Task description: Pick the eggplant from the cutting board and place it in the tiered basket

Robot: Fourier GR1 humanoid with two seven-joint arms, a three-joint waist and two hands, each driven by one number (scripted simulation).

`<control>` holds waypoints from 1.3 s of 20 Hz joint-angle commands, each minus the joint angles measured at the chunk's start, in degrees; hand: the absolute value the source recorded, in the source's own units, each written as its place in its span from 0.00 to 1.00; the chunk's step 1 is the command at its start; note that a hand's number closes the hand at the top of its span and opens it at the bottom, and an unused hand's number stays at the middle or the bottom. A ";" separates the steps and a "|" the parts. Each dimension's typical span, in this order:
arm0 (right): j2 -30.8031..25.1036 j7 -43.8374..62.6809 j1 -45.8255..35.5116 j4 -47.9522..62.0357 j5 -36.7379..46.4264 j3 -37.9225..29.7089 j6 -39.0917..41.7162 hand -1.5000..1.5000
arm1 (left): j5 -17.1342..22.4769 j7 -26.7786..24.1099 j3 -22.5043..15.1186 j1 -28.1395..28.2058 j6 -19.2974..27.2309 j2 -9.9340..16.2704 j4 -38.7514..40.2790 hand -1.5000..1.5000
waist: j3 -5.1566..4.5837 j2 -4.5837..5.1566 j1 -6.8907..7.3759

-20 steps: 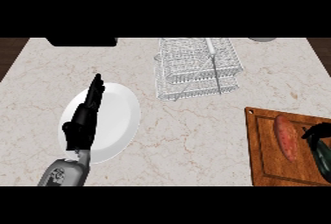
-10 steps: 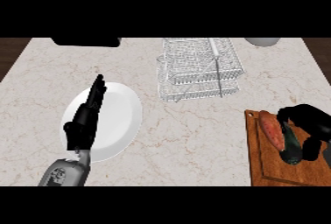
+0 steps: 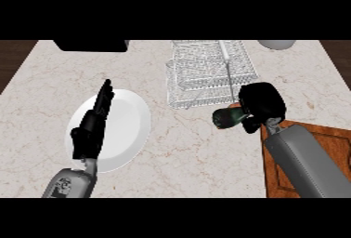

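Eggplant (image 3: 228, 118), apparently clamped in the right hand's (image 3: 260, 102) curled fingers, hangs off the cutting board (image 3: 329, 144), just short of the tiered basket (image 3: 205, 69); placing remains. Left hand (image 3: 93, 123) rests straight-fingered over the plate (image 3: 126, 121).

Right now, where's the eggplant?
In the head view, the eggplant is held in the right hand, just below the tiered basket and left of the cutting board.

No readable writing, label, brand or number anywhere; a faint pale mark sits on the left forearm (image 3: 66, 185) at seven o'clock, too blurred to read.
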 commanded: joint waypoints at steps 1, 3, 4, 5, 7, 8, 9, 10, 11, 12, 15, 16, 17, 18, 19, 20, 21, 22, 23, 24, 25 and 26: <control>10.16 18.62 -6.24 -7.14 5.47 3.22 4.81 1.00 | 0.90 -0.64 1.80 0.43 -0.60 1.26 0.61 0.50 | 0.25 0.02 -0.68; 14.05 25.84 -10.94 -11.20 7.19 3.30 8.20 1.00 | 0.31 0.21 0.23 1.09 -0.32 0.29 -0.21 0.50 | 0.36 -0.24 -0.76; 17.01 29.71 -12.59 -12.56 8.47 4.32 9.66 1.00 | 0.28 0.06 0.04 1.22 0.16 -0.32 -0.79 0.50 | 0.40 -0.21 -0.56; 18.30 33.28 -15.44 -13.82 8.39 4.07 13.95 1.00 | -0.16 -1.36 -0.25 1.71 0.33 -0.61 -0.04 0.50 | 0.48 0.42 -0.81; 18.49 40.19 -18.02 -19.09 6.14 5.28 18.19 1.00 | -1.01 -0.26 -0.41 0.27 1.80 -1.57 -0.58 0.50 | 0.62 0.49 -0.97; 18.56 43.02 -20.75 -21.00 3.52 3.96 21.33 1.00 | 0.04 -0.63 -0.09 1.50 0.32 -0.66 -1.24 0.50 | 0.63 0.59 -0.50; 18.61 45.08 -22.97 -22.98 1.43 2.82 23.92 1.00 | -0.47 1.26 0.13 -0.66 0.73 -0.70 -0.76 0.50 | 0.69 0.76 -0.91; 18.64 48.33 -25.59 -22.53 0.46 3.26 24.71 1.00 | 0.18 -0.99 -0.26 1.61 -0.39 -0.56 -0.59 0.50 | 0.63 0.88 -0.12; 18.67 50.54 -24.61 -25.05 -0.67 3.77 27.25 1.00 | 0.23 0.43 0.60 1.16 -0.52 0.58 -2.20 0.50 | 0.69 0.76 -0.54; 18.69 51.48 -27.55 -24.77 -1.18 2.03 27.01 1.00 | -0.50 -1.04 0.04 1.08 1.13 -1.52 -0.09 0.50 | 0.68 1.09 -0.66; 18.72 51.27 -34.89 -21.37 -4.20 -4.93 28.02 1.00 | 0.28 -1.52 1.48 0.26 -0.36 0.08 -0.23 0.50 | 0.68 1.37 -0.27; 18.73 54.89 -35.50 -20.58 -6.84 -2.26 23.45 1.00 | -0.76 -3.23 -0.73 0.94 0.14 -1.95 1.11 0.50 | 0.65 1.46 0.33; 18.74 54.85 -36.51 -20.48 -8.83 -4.68 21.15 1.00 | 0.44 -0.37 1.27 -1.45 -0.83 -0.40 0.62 0.50 | 0.69 1.49 0.35; 18.74 54.15 -36.19 -20.37 -8.97 -7.01 20.36 1.00 | 0.50 -0.11 1.67 -2.30 -0.70 -0.42 0.43 0.50 | 0.73 1.54 -0.10; 18.75 55.58 -34.63 -20.97 -11.25 -5.83 17.83 1.00 | -0.18 -1.24 -0.03 1.68 -0.34 -0.94 -1.62 0.50 | 0.74 1.45 0.48; 18.75 56.59 -38.11 -17.94 -11.48 -6.69 15.04 1.00 | 0.33 -0.92 1.08 -0.29 -1.02 -0.27 -0.41 0.50 | 0.70 1.63 0.86; 18.76 55.27 -39.80 -14.44 -12.04 -7.57 15.42 1.00 | -1.13 -1.36 -0.78 0.39 -0.05 -1.66 -0.65 0.50 | 0.71 1.76 0.72; 18.76 55.53 -40.98 -15.19 -11.42 -8.03 18.18 1.00 | -0.16 -0.43 1.51 -0.29 -0.65 0.12 -1.64 0.50 | 0.74 1.65 0.20; 18.76 53.48 -43.71 -10.04 -10.83 -7.86 15.74 1.00 | 0.60 -3.22 1.36 -0.59 -1.40 -1.30 2.75 0.50 | 0.68 1.99 0.30; 18.76 51.53 -42.02 -8.82 -9.01 -8.31 15.30 1.00 | -1.66 1.39 0.17 -2.14 1.41 -2.36 -0.47 0.50 | 0.75 1.90 0.11; 18.77 54.98 -45.28 -7.10 -9.89 -7.24 13.48 1.00 | -0.10 -0.12 0.21 1.50 -0.93 -0.73 -3.12 0.50 | 0.71 1.76 1.19; 18.77 50.40 -42.63 -5.08 -7.99 -8.68 10.86 1.00 | -1.19 -0.36 0.98 -1.77 -0.19 -0.93 0.01 0.50 | 0.74 2.07 0.29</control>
